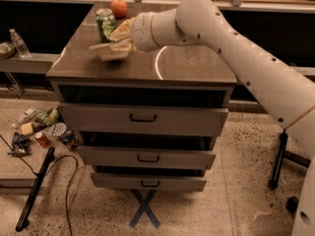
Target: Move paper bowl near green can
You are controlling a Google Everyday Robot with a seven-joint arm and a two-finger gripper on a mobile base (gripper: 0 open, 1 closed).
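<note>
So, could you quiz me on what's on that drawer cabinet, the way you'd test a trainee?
1. True or false: the round red fruit sits behind the tall green speckled drink can, farther from the camera.
2. Pick one: the shallow cream-white paper bowl is (a) inside a drawer, (b) at the tip of the arm's tool, just in front of the can, (c) on the floor.
3. How many drawer fronts with handles does the grey cabinet show?

Key: 1 true; 2 b; 3 three.
</note>
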